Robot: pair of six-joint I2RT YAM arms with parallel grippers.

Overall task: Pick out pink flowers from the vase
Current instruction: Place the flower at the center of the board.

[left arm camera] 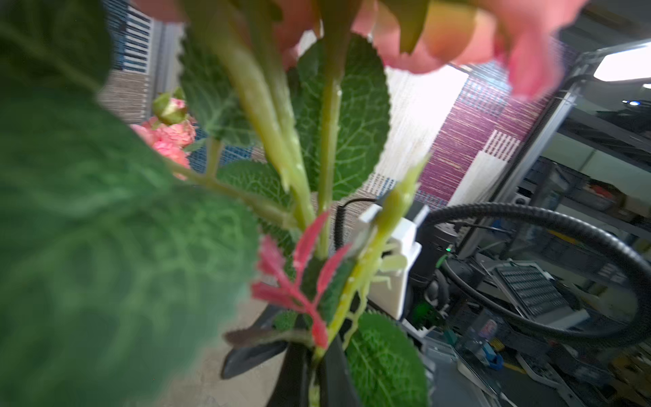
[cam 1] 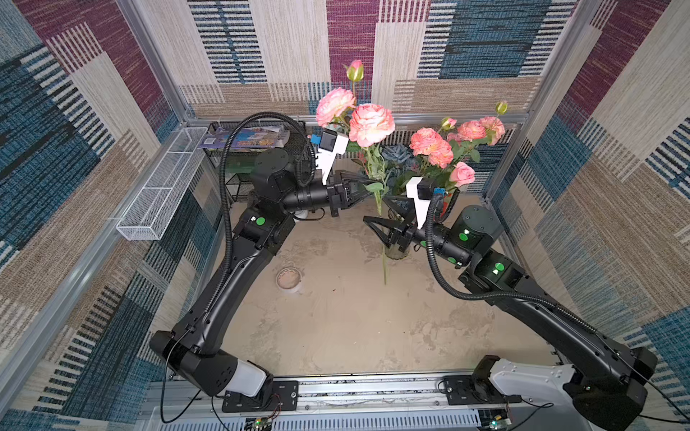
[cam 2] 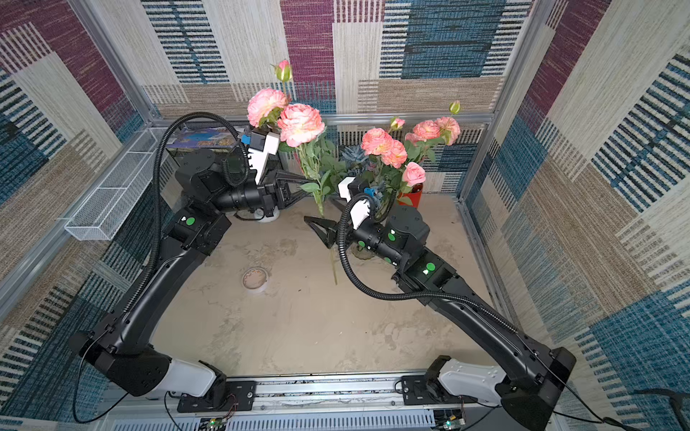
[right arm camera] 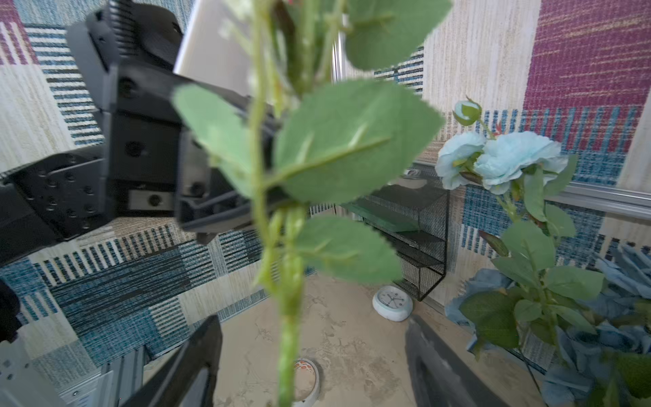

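I see my stained beige worktop [cam 1: 336, 328] carrying a tape roll [cam 1: 288, 278] well apart from the right claw [cam 1: 375, 231], the vase [cam 1: 395, 255] close under it, and a white clock [right arm camera: 392, 303] ahead of it.

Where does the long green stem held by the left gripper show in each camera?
Both top views: long green stem hangs at centre frame.
Left wrist: mid-frame, rising from the shut left gripper.
Right wrist: mid-frame, between the open right gripper's fingers.
Shared landmark: the left gripper.
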